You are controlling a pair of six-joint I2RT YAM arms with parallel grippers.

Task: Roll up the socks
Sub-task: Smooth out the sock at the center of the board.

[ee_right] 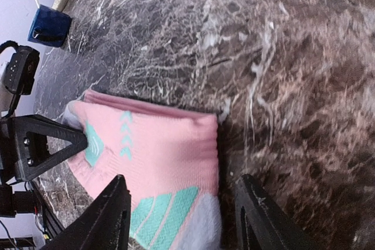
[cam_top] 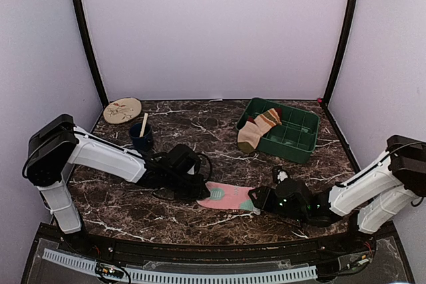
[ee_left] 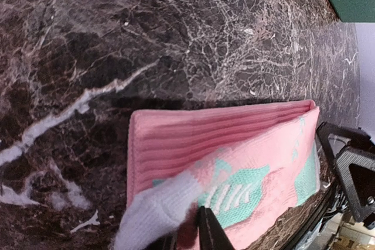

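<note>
A pink sock pair [cam_top: 229, 196] with teal marks lies flat on the marble table near the front middle. My left gripper [cam_top: 202, 193] is at its left end, shut on the white-tipped edge of the sock [ee_left: 234, 139]; the jaws [ee_left: 196, 226] pinch the fabric, slightly lifted. My right gripper [cam_top: 256, 199] is at the right end, open, its fingers straddling the sock [ee_right: 158, 144] low over the table [ee_right: 183, 187]. A brown and orange striped sock [cam_top: 257, 130] hangs over the rim of the green crate.
The green crate [cam_top: 303, 139] stands at the back right. A blue cup [cam_top: 141, 138] with a stick in it stands at the back left, and it shows in the right wrist view [ee_right: 50, 24]. A round plate [cam_top: 122, 110] lies behind it.
</note>
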